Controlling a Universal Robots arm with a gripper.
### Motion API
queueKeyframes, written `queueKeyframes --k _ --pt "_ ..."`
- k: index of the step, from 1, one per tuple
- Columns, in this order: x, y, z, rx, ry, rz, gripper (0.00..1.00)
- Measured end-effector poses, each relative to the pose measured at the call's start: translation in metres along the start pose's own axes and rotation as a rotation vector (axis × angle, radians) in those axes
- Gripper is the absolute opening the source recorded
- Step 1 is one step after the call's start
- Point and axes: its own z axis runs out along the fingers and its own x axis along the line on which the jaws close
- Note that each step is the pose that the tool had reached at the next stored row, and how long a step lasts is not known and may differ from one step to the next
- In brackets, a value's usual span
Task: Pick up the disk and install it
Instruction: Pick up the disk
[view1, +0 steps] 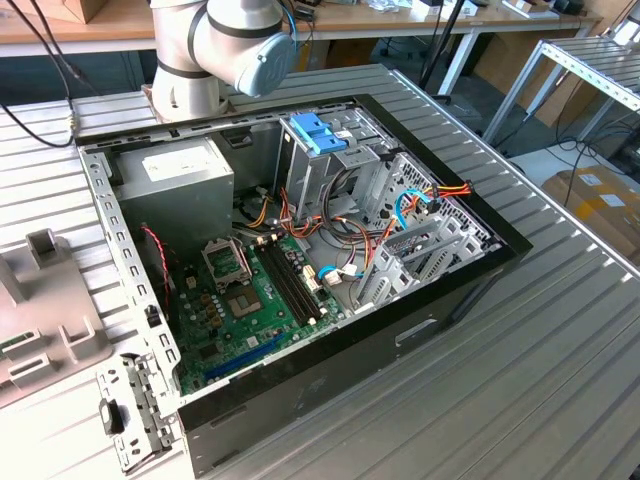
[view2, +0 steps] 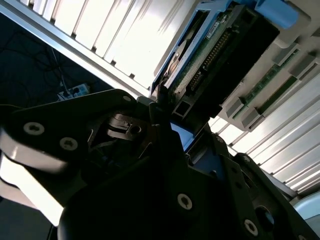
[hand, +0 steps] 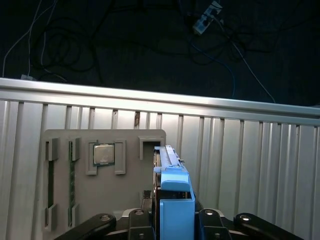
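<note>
End effector: the end effector (hand: 172, 220) is closed on the disk (hand: 172, 192), with one finger set against each broad face.
Disk position: the disk is held on edge between the fingers, just beside the grey fixture (hand: 107, 200) and over the ribbed table (hand: 250, 165). Whether it rests on the fixture or hangs clear cannot be told.
Long axis: the axis is level, across the fingers, from one wrist camera's side to the other. The blue rail (hand: 175, 182) is turned to the first wrist view, and the connector end (view2: 210, 55) is seen in the second wrist view.
Arm: one arm is fitted, and the disk is in its grasp.
Fixture contents: a chip (hand: 103, 154) and memory sticks (hand: 71, 182) are seated in slots.
Case: the open case (view1: 450, 290) lies on the table, with the fixture at the exterior view's left of it. The drive cage, marked by a blue latch (view1: 318, 130), stands at the far side. The disk is judged to be well apart from it.
Writing: none can be read on the disk. A white sticker (view1: 172, 165) is carried on the power supply (view1: 170, 215), but its print cannot be made out.
</note>
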Motion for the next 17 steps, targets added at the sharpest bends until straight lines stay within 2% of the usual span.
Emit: queueKeyframes --k 17 --pt "-0.001 0.0005 -0.0111 0.0005 -0.0074 0.0 0.37"
